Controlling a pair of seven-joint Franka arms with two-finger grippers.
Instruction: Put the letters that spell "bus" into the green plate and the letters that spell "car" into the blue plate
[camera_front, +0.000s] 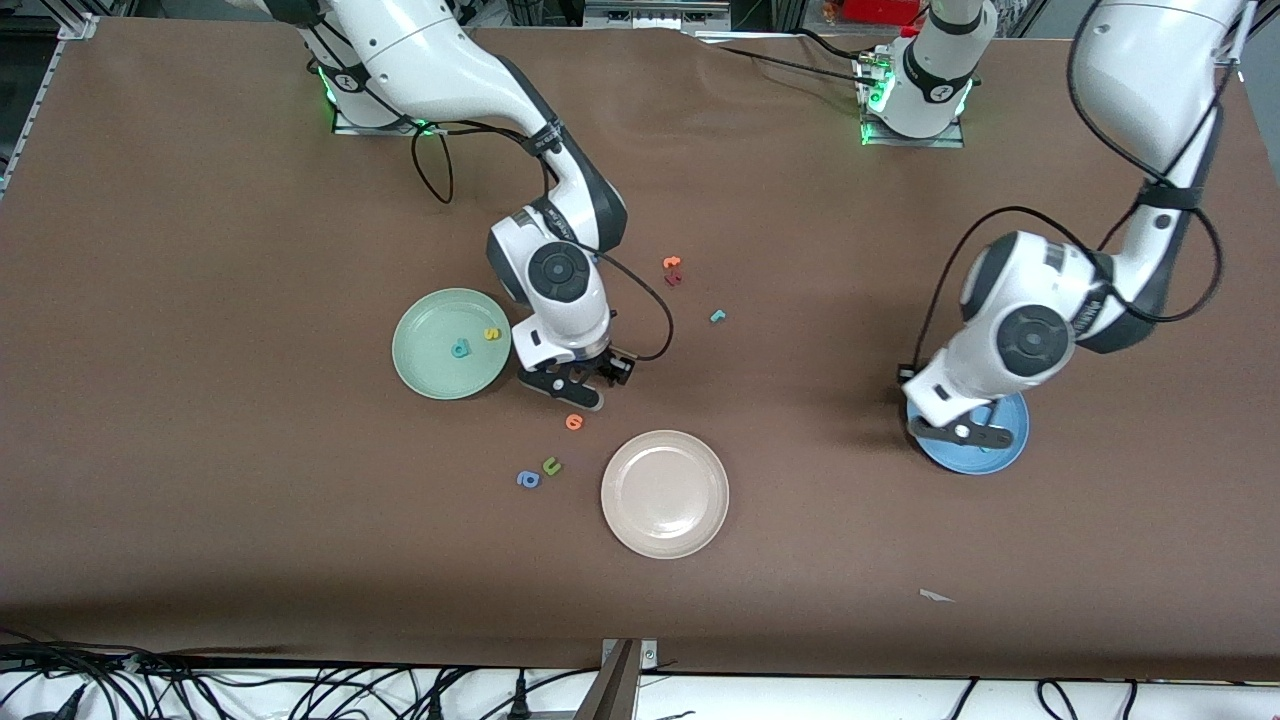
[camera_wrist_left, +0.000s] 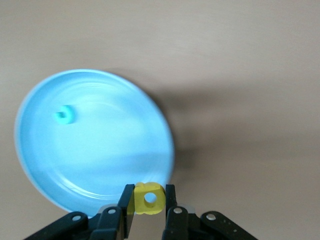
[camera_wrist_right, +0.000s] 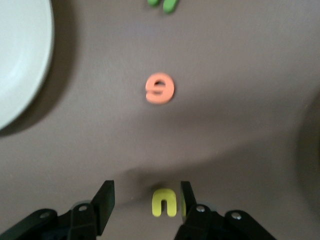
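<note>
Left gripper (camera_wrist_left: 149, 200) clamps the yellow "a" (camera_wrist_left: 148, 198) over the blue plate (camera_wrist_left: 95, 145); right gripper (camera_wrist_right: 146, 200), fingers apart, straddles the yellow "u" (camera_wrist_right: 164, 202) on the worktop (camera_front: 200, 250)

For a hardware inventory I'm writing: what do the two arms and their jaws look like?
Both are glossy white arms with dark grey joint bands and round black caps near the wrist. Black cables loop along each. Green lights glow at both bases. The left gripper and right gripper are black with screw-fastened fingers.
</note>
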